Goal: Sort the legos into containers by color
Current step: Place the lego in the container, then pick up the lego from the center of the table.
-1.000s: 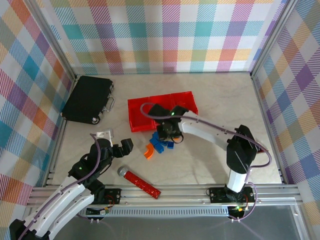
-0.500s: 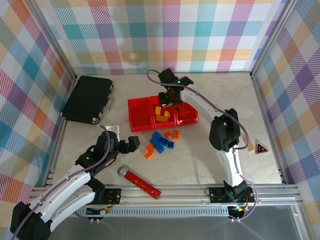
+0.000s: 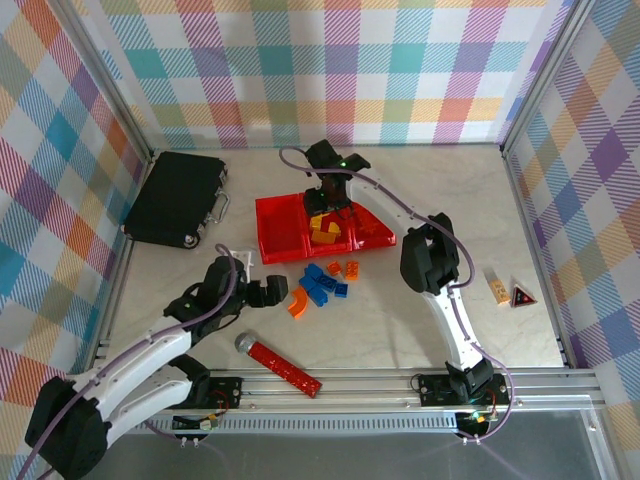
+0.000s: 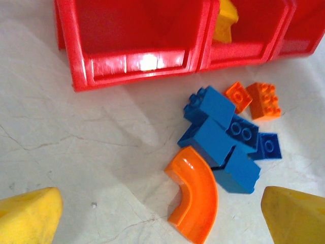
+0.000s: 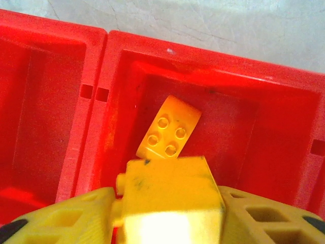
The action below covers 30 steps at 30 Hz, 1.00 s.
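The containers are three joined red bins. My right gripper hangs over the middle bin, opening around a yellow lego between its fingers. Below it another yellow lego lies on the bin floor. On the table in front of the bins sit blue legos, two small orange ones and a curved orange piece. My left gripper is open, low over the table, with the curved piece beyond its yellow fingertips and touching neither.
A flat black case lies at the back left. A long red microphone lies near the front edge. Two small items rest at the right. Checked walls close in three sides.
My right gripper has left the pile and moved over the middle red bin with a yellow lego. My left gripper has slid right toward the curved orange piece.
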### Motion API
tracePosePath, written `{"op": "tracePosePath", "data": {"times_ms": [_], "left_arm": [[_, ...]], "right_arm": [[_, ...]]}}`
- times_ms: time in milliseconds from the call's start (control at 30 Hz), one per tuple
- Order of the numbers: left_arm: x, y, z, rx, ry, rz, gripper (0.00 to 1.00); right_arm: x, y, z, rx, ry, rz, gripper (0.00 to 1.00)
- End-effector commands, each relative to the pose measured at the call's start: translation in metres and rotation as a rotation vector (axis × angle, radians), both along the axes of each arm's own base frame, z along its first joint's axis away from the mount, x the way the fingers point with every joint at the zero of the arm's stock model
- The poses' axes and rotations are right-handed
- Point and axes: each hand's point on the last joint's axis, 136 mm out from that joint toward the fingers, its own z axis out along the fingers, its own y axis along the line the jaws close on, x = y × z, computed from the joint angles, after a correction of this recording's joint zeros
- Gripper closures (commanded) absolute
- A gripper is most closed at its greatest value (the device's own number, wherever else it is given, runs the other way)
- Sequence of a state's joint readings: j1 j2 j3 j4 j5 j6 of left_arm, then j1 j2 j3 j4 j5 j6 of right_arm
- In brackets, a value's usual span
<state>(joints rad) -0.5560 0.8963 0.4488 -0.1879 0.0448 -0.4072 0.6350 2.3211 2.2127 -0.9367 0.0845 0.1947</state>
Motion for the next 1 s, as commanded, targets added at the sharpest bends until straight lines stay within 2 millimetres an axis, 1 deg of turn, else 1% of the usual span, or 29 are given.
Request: {"op": "tracePosePath", "data": {"times_ms": [0,133,300,433,533,600,700,833,967], "left_arm": [[-0.003,-0.015,-0.002,-0.003,0.036,-0.078,0.00],[0.000,-0.025,-0.007,-0.018,0.063,-0.105,0.00],[0.004,-0.031,-0.002,-0.018,0.055,-0.120,0.00],[0.006,-0.032,0.002,-0.022,0.044,-0.118,0.00],[0.008,-0.032,0.004,-0.037,0.028,-0.111,0.00],[0.009,-0.032,0.005,-0.045,0.018,-0.104,0.00],[0.011,-0.033,0.003,-0.050,0.011,-0.098,0.00],[0.013,-0.037,0.000,-0.050,0.020,-0.109,0.00],[0.015,-0.043,-0.005,-0.038,0.039,-0.125,0.00]], "right_arm": [[-0.002,0.002,0.012,0.012,-0.006,0.022,0.42],[-0.004,0.001,0.028,0.028,-0.028,0.022,0.30],[-0.012,-0.007,0.052,0.041,-0.047,0.008,0.28],[-0.034,-0.013,0.071,0.108,-0.033,-0.007,0.29],[-0.055,-0.022,0.074,0.156,-0.015,-0.039,0.29],[-0.069,-0.032,0.072,0.172,0.002,-0.081,0.30],[-0.092,-0.048,0.061,0.189,0.051,-0.157,0.31],[-0.120,-0.067,0.033,0.191,0.121,-0.253,0.32],[-0.136,-0.086,0.007,0.144,0.154,-0.308,0.32]]}}
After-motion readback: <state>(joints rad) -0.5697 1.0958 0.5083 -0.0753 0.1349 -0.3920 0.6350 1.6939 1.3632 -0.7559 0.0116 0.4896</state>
